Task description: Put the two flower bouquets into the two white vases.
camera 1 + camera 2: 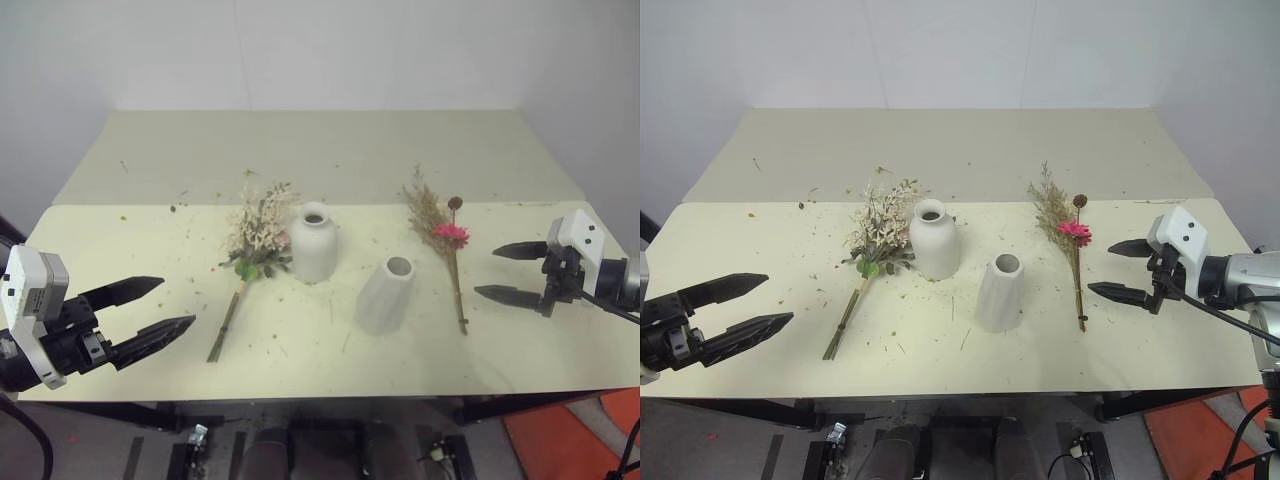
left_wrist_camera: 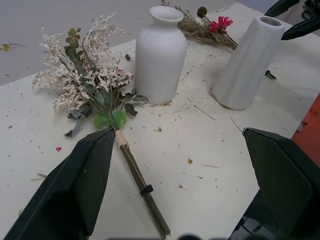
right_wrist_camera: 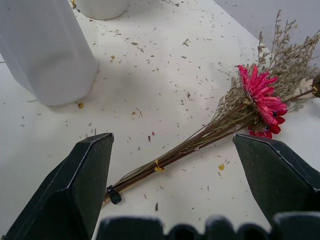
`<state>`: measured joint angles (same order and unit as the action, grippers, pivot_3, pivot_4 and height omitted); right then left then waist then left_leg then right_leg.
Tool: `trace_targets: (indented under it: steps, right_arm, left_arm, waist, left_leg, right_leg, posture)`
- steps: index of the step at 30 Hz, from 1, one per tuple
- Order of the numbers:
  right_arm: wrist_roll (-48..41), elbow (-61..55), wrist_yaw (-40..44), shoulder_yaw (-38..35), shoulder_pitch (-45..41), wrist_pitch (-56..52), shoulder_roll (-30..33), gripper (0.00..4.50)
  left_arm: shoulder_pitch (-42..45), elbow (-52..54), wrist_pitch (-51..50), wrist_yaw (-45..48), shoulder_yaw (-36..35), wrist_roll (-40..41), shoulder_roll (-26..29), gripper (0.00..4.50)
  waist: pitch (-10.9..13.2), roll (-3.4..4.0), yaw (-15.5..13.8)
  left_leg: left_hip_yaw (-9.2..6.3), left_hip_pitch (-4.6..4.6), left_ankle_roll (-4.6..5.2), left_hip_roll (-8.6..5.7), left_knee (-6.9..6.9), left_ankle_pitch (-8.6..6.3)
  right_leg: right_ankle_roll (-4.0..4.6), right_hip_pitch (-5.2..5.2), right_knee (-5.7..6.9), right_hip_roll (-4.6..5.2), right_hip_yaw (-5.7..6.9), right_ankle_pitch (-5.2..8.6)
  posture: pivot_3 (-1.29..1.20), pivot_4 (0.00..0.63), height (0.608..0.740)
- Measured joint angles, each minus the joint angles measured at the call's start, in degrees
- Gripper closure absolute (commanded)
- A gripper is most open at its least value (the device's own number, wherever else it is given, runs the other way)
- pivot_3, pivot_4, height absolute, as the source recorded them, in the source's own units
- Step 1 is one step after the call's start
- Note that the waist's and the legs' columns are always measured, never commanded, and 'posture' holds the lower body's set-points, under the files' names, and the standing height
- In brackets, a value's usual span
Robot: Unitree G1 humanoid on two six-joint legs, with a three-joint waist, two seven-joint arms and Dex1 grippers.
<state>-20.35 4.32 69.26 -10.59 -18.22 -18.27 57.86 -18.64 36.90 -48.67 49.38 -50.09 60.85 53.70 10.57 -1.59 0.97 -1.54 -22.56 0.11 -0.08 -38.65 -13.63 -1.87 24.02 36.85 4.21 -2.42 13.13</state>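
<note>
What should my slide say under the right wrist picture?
Open right gripper hovering over the dried bouquet with its pink flower, beside the tapered vase.

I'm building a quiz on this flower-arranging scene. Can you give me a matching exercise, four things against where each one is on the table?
Things:
1. cream-pink bouquet
2. bottle-shaped vase
3. ribbed vase
4. dried bouquet with pink flower

Places:
A. lying flat just ahead of the open right end effector
B. standing nearest the table's front edge, between the other vase and the pink flower
C. lying flat at the far left of the row, stems toward the open left end effector
D. standing right beside the cream blooms

Pairs: 1-C, 2-D, 3-B, 4-A
</note>
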Motion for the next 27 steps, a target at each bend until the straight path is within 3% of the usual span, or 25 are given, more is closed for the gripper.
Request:
trace_targets:
  steps: [18,24,27]
  right_arm:
    - [-0.88,-0.39,0.48,0.0,-0.31,0.41,-0.11,0.0]
    - [-0.49,-0.46,-2.22,0.77,-2.42,-0.94,-1.05,0.0]
    - [1.25,-1.19,-6.8,3.39,-4.96,-6.98,-1.39,0.0]
  left_arm:
    - [0.44,-0.11,0.0,0.2,1.12,0.01,0.05,0.06]
    - [6.54,-2.06,0.12,1.88,2.82,0.35,3.13,0.06]
    - [11.89,-4.28,0.27,3.57,5.35,2.34,3.77,0.06]
  waist:
    - [0.0,0.0,-0.01]
    - [0.0,0.0,-0.02]
    - [0.0,0.0,0.05]
  left_leg:
    - [0.0,0.0,0.0,0.0,0.0,0.0]
    - [0.0,0.0,0.0,-0.02,0.0,0.0]
    - [0.0,0.0,0.0,-0.02,0.0,0.0]
  right_leg:
    - [0.0,0.0,0.0,0.0,0.0,0.0]
    - [0.0,0.0,0.02,-0.01,0.0,0.0]
    - [0.01,0.03,0.05,-0.02,0.0,-0.01]
  posture:
    - [0.0,0.15,0.74]
    - [0.0,0.15,0.74]
    - [0.0,0.15,0.74]
